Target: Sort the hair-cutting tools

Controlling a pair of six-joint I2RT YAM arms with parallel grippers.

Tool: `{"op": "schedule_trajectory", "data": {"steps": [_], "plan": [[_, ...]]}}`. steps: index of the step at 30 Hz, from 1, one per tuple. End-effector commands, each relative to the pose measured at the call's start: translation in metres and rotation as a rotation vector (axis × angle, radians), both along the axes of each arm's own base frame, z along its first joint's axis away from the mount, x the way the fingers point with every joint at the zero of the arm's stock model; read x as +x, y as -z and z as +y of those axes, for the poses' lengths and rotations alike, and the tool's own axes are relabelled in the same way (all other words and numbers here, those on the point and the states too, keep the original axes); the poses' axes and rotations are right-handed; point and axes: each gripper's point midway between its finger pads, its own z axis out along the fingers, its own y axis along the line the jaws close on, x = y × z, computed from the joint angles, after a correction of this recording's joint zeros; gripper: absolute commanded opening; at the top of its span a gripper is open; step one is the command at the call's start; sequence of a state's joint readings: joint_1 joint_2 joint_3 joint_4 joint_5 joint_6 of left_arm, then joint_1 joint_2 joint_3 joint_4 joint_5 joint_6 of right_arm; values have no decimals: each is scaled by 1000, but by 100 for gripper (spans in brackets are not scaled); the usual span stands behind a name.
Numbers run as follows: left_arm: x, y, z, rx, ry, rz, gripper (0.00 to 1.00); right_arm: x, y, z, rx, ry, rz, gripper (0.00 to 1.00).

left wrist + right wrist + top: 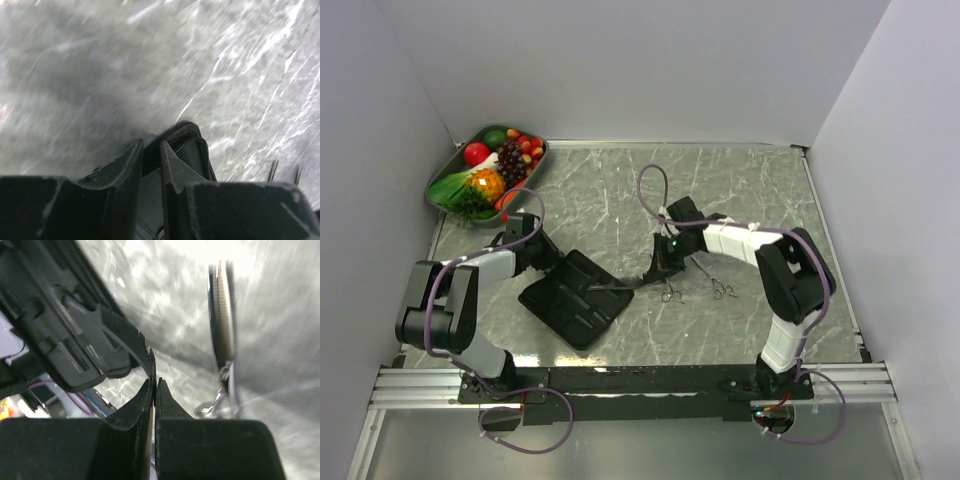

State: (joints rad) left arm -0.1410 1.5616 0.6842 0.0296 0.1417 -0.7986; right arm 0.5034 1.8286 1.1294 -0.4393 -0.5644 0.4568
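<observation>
Overhead camera; low wrist close-ups, both toward pouch (pixel 565 300)

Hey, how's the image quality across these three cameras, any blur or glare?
Top external: sharp and evenly lit, with only soft shadows. Left wrist: the table is streaked with motion blur; only the pouch zipper edge reads crisp. Right wrist: glare washes out the top, the scissors are smeared, the comb teeth are clear.
</observation>
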Motion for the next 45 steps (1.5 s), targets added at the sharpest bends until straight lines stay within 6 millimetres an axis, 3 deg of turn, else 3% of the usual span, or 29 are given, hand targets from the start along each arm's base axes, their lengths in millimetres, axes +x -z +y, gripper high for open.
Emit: {"op": "schedule_trajectory", "data": {"steps": [1,3,8,13,18,25,34,45], "plan": [[-29,-1,-4,-14,4,63,25,-13,-6,-5,-125,156,-91,0],[-31,-3,0,-1,-8,60,25,-19,-5,-11,-139,215,-74,0],[-35,-9,3,9,-19,57,25,-8,-23,-31,-193,342,-152,0],[-42,-20,5,-5,-36,37,24,-3,-42,-35,-161,441,-180,0],[-51,-25,1,-47,-54,24,24,0,-46,-37,-160,479,-191,0],[-64,-18,-2,-68,-53,34,23,-4,-32,-15,-138,370,-190,0],[-61,-12,-2,-38,-37,44,21,0,-3,8,-114,290,-156,0],[-57,-7,-3,-25,-16,56,20,23,-9,27,-109,236,-222,0]]}}
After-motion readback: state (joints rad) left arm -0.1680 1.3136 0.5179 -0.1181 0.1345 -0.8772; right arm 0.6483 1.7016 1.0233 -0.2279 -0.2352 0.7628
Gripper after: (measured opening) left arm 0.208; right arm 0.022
